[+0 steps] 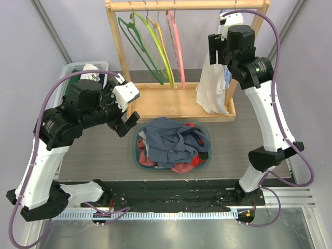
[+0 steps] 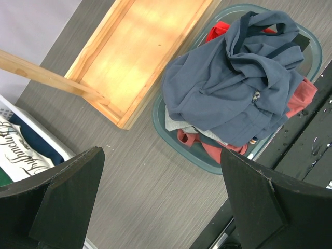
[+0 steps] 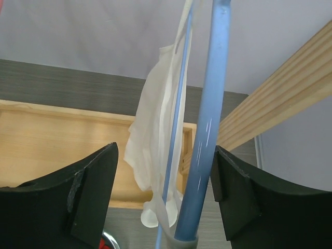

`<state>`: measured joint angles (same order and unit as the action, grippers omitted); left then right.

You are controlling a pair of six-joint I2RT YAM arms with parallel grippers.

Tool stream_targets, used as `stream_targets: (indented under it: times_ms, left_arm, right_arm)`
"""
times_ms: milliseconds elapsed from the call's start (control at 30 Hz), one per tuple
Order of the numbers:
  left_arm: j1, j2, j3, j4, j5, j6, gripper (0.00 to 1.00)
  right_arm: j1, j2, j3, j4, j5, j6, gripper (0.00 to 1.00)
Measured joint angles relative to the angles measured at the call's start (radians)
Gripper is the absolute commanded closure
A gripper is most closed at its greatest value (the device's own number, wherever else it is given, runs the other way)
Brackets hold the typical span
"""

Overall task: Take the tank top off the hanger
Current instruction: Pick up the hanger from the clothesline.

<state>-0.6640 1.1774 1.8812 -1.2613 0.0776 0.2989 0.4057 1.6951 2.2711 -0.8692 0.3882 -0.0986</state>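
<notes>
Against the pale wall (image 3: pixel 78 31), the tank top (image 3: pixel 155 140) hangs upright between the parted tips of your right pincer (image 3: pixel 165 155), nothing clenched. Your left pincer (image 2: pixel 162 155), released, sits well apart.

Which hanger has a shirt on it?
The blue hanger at the rail's right end: it carries the white tank top. The dark green, light green, orange and pink hangers hang bare.
</notes>
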Motion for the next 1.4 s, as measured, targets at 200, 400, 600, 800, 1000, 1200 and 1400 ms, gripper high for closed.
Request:
stream_targets:
  times_ms: [200,400,600,800,1000,1200,1400]
  left_arm:
    - [0.009,0.0,0.0,0.0,0.007,-0.004,0.0]
    - [0.015,-0.002,0.0,0.0,0.02,-0.005,0.0]
    - [0.018,-0.006,0.0,0.0,0.022,-0.005,0.0]
    - [0.018,-0.008,0.0,0.0,0.03,-0.006,0.0]
    - [0.022,-0.012,0.0,0.0,0.035,-0.007,0.0]
    - [0.029,-0.021,0.0,0.0,0.042,-0.007,0.0]
    - [0.032,-0.027,0.0,0.0,0.048,-0.007,0.0]
  right_arm:
    - [0.0,-0.009,-0.011,0.001,0.04,-0.001,0.38]
    - [0.001,-0.047,-0.027,0.001,0.058,0.002,0.48]
    - [0.001,-0.103,-0.067,0.005,0.067,0.005,0.6]
    - [0.0,-0.126,-0.099,0.009,0.075,0.007,0.61]
    - [-0.006,-0.126,-0.124,0.009,0.071,0.019,0.63]
    - [-0.017,-0.128,-0.155,0.025,0.064,0.032,0.96]
    - [-0.027,-0.197,-0.306,0.159,0.063,0.032,0.99]
